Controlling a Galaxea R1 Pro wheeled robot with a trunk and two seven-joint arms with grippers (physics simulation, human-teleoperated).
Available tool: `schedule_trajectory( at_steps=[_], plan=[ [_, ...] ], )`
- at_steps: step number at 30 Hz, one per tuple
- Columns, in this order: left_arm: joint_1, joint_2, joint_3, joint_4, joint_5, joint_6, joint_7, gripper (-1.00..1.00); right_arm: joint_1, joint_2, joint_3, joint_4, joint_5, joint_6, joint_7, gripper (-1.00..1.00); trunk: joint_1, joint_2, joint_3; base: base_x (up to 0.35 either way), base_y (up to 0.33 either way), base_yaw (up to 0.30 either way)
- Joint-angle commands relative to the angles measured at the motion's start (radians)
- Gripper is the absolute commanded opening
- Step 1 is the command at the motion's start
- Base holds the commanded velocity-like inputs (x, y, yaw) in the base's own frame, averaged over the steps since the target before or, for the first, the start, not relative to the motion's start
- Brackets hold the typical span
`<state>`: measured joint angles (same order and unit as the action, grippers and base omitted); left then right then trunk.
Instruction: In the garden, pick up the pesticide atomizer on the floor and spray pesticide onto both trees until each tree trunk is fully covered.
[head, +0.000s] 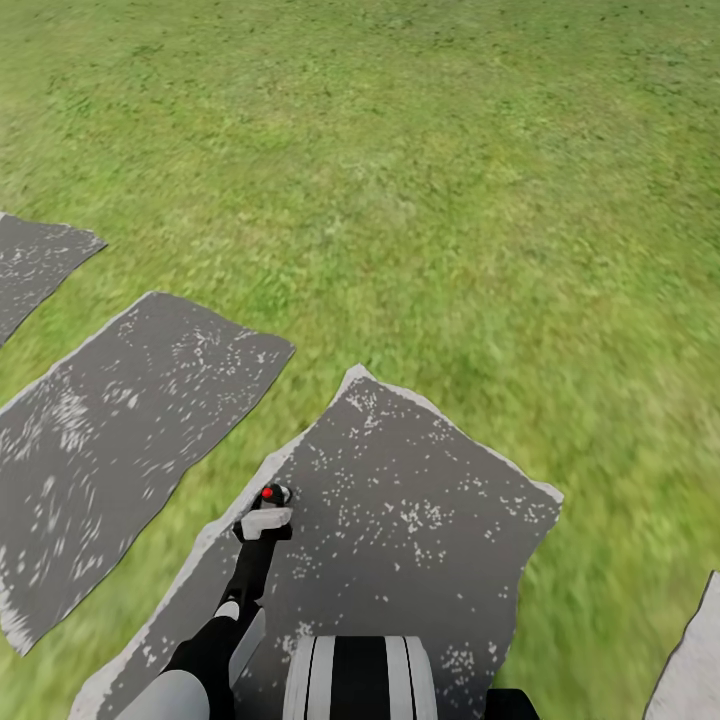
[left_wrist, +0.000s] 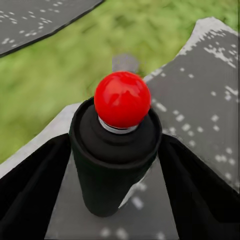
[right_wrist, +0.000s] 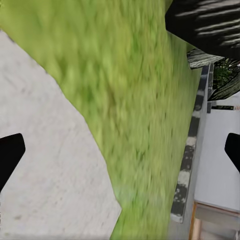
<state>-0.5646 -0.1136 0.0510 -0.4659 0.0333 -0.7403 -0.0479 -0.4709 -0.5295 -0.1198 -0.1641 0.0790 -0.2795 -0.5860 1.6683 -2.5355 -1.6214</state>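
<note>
The left gripper (head: 266, 520) is closed around the pesticide atomizer (left_wrist: 117, 145), so nothing more fits between its fingers. Ahead of it lies flat grey paving slab (head: 420, 530), then open grass (head: 450, 200) with nothing standing up. Beside it, another flat slab (head: 110, 430). The right gripper (right_wrist: 120, 150) has its fingers wide apart, with bare ground beyond.

No readable text, label or number anywhere.
</note>
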Motion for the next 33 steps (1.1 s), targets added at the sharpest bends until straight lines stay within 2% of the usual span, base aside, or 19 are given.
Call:
schedule_trajectory(
  at_steps=[1,19,23,31,33],
  plan=[
    [0.000,0.000,0.002,0.001,0.002,0.000,0.002,-1.00,0.000,0.000,0.000,0.000,0.000,0.000,0.000,1.00,0.000,0.000,0.000,0.000,0.000,0.000],
    [0.000,0.000,0.002,0.001,0.002,-0.001,0.002,-1.00,0.000,0.000,0.000,-0.001,-0.001,-0.001,-0.001,1.00,0.000,0.000,0.000,0.000,0.000,0.000],
    [0.000,0.000,0.002,0.001,0.002,-0.001,0.002,-1.00,0.000,0.000,0.000,-0.001,-0.001,0.000,-0.001,1.00,-0.002,0.001,0.015,0.000,0.000,0.000],
    [0.000,0.000,0.002,0.001,0.002,0.000,0.002,-1.00,0.000,0.000,0.000,-0.001,-0.001,0.000,-0.001,1.00,-0.002,0.001,0.015,0.000,0.000,0.000],
    [0.000,-0.002,0.002,0.001,0.002,0.000,0.002,-1.00,0.000,0.000,0.000,-0.001,-0.001,0.000,0.000,1.00,-0.003,0.001,0.023,0.000,0.000,0.000]
  ],
)
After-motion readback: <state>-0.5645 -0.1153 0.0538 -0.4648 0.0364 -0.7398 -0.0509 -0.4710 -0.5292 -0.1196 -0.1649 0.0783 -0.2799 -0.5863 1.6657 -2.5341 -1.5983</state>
